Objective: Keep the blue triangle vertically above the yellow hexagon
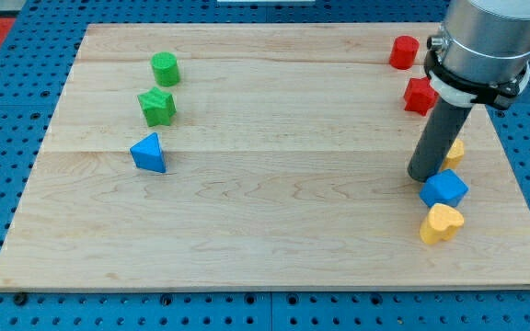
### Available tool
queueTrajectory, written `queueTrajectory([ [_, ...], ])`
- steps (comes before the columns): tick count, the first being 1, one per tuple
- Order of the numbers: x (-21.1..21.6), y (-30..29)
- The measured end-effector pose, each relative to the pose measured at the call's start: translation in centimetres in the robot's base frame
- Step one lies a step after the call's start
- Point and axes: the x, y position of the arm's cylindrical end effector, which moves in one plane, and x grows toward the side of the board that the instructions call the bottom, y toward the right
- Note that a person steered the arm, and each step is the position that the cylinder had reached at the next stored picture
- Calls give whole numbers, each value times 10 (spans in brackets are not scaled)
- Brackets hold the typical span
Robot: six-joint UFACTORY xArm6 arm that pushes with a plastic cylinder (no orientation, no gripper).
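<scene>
The blue triangle (149, 153) lies on the left part of the wooden board (265, 221). A yellow block (454, 152), probably the yellow hexagon, shows at the right, mostly hidden behind my rod. My tip (424, 175) rests on the board at the right, just left of that yellow block and just above-left of a blue cube-like block (444, 188). The tip is far to the right of the blue triangle.
A green cylinder (165, 68) and a green star (157, 107) sit above the blue triangle. A red cylinder (404, 51) and a red star (420, 96) are at the upper right. A yellow heart (441, 223) lies below the blue cube.
</scene>
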Motion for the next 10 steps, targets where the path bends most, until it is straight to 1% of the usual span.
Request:
queueTrajectory([
  [1,-28,-43],
  [2,-26,-142],
  [3,0,-276],
  [4,-11,-401],
  [5,-21,-358],
  [6,-29,-262],
  [7,-29,-289],
  [8,-35,-368],
  [9,-54,-284],
  [10,-43,-170],
])
